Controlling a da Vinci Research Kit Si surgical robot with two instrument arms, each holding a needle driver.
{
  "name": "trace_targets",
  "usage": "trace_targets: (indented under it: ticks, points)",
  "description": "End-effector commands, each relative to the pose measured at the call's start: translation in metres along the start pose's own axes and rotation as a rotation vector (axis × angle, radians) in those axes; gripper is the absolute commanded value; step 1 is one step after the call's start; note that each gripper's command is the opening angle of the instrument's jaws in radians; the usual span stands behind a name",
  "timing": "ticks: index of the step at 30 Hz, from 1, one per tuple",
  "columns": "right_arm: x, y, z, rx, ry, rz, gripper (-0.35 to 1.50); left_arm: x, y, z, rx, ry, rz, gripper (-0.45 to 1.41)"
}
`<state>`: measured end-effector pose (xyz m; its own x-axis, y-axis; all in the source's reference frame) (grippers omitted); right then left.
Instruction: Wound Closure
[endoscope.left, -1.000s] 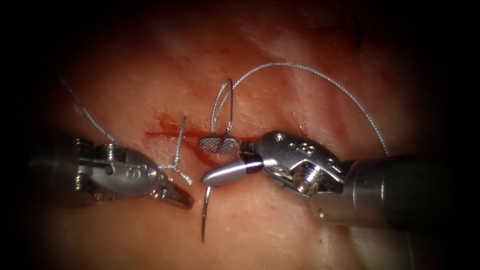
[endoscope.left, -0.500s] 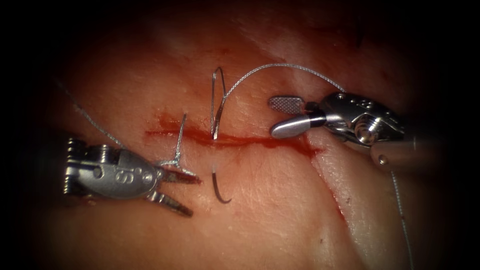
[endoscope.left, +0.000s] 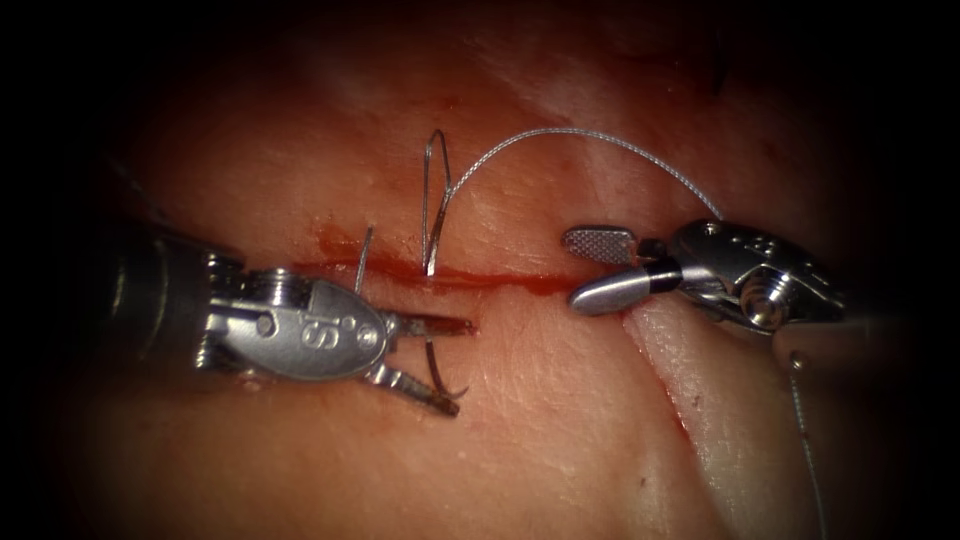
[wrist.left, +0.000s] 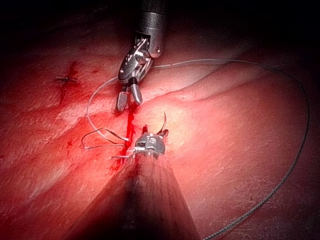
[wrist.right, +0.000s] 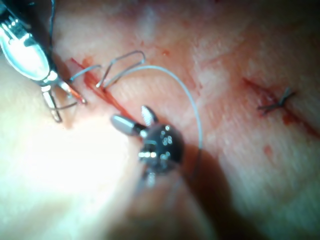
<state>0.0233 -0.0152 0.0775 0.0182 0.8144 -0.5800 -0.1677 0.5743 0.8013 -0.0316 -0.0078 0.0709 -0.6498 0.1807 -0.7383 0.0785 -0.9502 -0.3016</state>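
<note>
Now the left tool (endoscope.left: 425, 365) has slid in from the left since half a second ago, and its jaws stand spread around the needle (endoscope.left: 440, 372) where the point curls out of the tissue (endoscope.left: 520, 440) just below the cut (endoscope.left: 470, 278); not yet closed on it, so holding nothing. The needle is lodged in the tissue: tail end standing up above the cut, point out below, middle buried. A second ago the right tool (endoscope.left: 598, 268) was at the needle; it has let go and pulled back to the right end of the cut, jaws apart, empty. My reading: the needle is across both edges and waits to be taken from the exit side. Thread (endoscope.left: 580, 133) arcs from the needle's tail up and over to the right, passing behind the right tool. An earlier stitch (endoscope.left: 362, 258) sits just left of the needle, close above the left tool. Bare tissue lies open below the cut; the crowded spot is between stitch and needle.
</note>
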Motion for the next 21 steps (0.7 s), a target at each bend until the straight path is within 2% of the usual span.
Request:
trace_targets:
  ticks: [1, 2, 3, 4, 8, 12, 13, 21]
  points:
    - [-0.0005, 0.0002, 0.0008, 0.003, 0.001, 0.0, 1.31, -0.0004, 0.0001, 0.001, 0.001, 0.0, 0.004, 0.04]
    - [-0.0005, 0.0002, 0.0008, 0.003, 0.001, 0.0, 1.31, -0.0006, 0.0002, 0.0012, 0.003, -0.002, 0.011, -0.01]
    - [-0.0005, 0.0002, 0.0008, 0.003, 0.001, 0.0, 1.31, -0.0009, 0.0004, 0.0012, 0.007, -0.002, -0.011, -0.32]
    - [-0.0005, 0.0002, 0.0008, 0.003, 0.001, 0.0, 1.31, -0.0009, 0.0006, 0.001, 0.015, -0.004, -0.035, -0.45]
    - [-0.0008, 0.0003, 0.0009, 0.002, 0.001, -0.002, 1.31, 0.0005, 0.001, -0.0006, 0.051, 0.007, -0.15, -0.45]
    - [-0.0009, 0.0003, 0.0009, 0.002, 0.001, -0.003, 1.29, 0.0025, 0.0009, -0.0021, 0.038, 0.173, -0.324, -0.45]
    - [-0.0009, 0.0003, 0.0009, 0.002, 0.001, -0.003, 1.29, 0.0035, 0.0009, -0.0027, 0.012, 0.239, -0.413, -0.45]
    - [-0.001, 0.0002, 0.0009, 0.005, -0.001, -0.005, 1.29, 0.0057, 0.0021, -0.0034, -0.146, 0.384, -0.651, -0.45]
